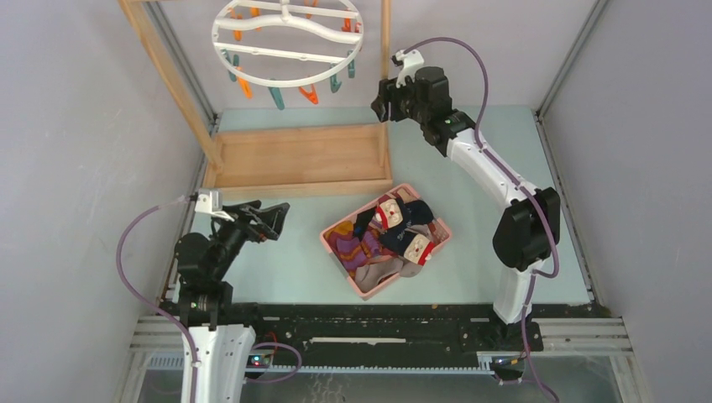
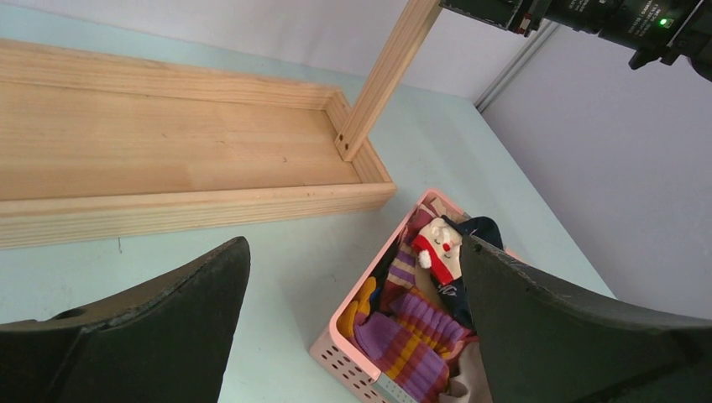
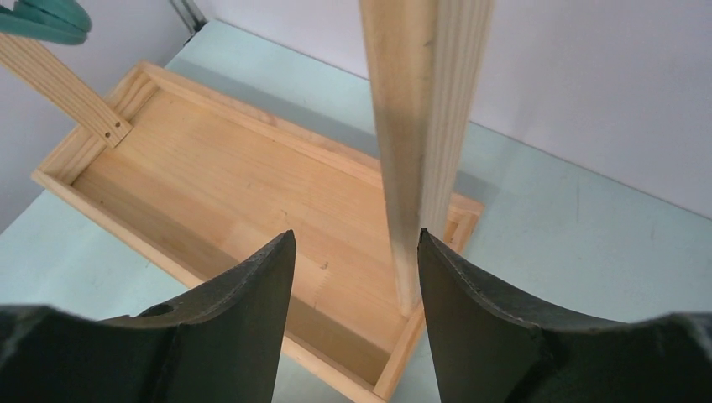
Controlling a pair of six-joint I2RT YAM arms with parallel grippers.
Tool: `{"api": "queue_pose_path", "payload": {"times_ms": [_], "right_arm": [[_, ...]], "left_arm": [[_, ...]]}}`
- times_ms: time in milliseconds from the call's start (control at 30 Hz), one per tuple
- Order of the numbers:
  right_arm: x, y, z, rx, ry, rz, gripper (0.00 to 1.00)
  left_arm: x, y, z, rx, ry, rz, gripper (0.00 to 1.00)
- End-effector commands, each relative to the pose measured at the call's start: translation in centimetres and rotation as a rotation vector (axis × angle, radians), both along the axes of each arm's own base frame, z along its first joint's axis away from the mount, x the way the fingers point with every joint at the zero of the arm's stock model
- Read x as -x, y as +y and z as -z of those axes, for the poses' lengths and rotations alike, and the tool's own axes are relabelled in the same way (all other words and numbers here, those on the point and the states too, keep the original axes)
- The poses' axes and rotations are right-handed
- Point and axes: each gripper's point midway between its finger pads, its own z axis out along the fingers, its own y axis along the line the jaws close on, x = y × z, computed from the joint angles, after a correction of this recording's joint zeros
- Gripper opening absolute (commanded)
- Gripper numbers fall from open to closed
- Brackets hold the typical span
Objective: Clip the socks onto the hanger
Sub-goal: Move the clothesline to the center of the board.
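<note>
Top external view: a pale green desk [image 1: 504,168] carries a light wooden rack frame [image 1: 298,159] with a shallow tray base and upright posts. High in that frame hangs the white plastic ring hanger [image 1: 285,50], curved spokes crossing it. A pink plastic basket [image 1: 332,243] sits on the desk just in front of the tray, between the two arms. The assorted fabric socks [image 1: 395,231], navy, purple-striped and tan, lie heaped inside it.

The right hand [image 3: 353,239] is raised beside the frame's right post, its fingers partly spread and pinching nothing, with the post just beyond the gap. The left hand [image 2: 354,243] is raised too, left of the basket, spread wide and empty.

Orange and teal clothespin clips [image 1: 277,96] dangle from the hanger's rim.
</note>
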Motion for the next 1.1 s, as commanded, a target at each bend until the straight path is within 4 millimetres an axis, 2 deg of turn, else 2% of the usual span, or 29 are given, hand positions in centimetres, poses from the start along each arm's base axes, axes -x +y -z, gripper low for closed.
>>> {"api": "queue_pose_path", "payload": {"times_ms": [0, 167, 433, 633, 733, 833, 1067], "right_arm": [[-0.3, -1.5, -4.4, -0.011, -0.107, 0.050, 0.66], [-1.6, -1.1, -4.5, -0.015, -0.142, 0.087, 0.73], [-3.6, 0.0, -4.8, -0.054, -0.180, 0.099, 0.69], [-4.5, -0.6, -4.5, -0.047, -0.184, 0.143, 0.46], [-4.6, -1.6, -4.6, -0.042, -0.185, 0.172, 0.36], [-4.5, -3.0, -5.1, -0.039, -0.192, 0.204, 0.30], [-4.1, -7.0, -6.7, -0.036, -0.212, 0.273, 0.28]], "left_arm": [[-0.3, -0.5, -0.1, 0.019, -0.019, 0.027, 1.00], [-0.6, -0.7, 0.0, 0.046, -0.020, 0.035, 1.00], [-0.7, -0.8, -0.2, 0.064, -0.021, 0.039, 1.00], [-0.7, -0.8, -0.2, 0.072, -0.018, 0.041, 1.00], [-0.7, -0.9, -0.2, 0.075, -0.019, 0.042, 1.00], [-0.7, -1.0, -0.4, 0.081, -0.024, 0.050, 1.00], [-0.5, -1.5, -0.7, 0.099, -0.030, 0.077, 1.00]]}}
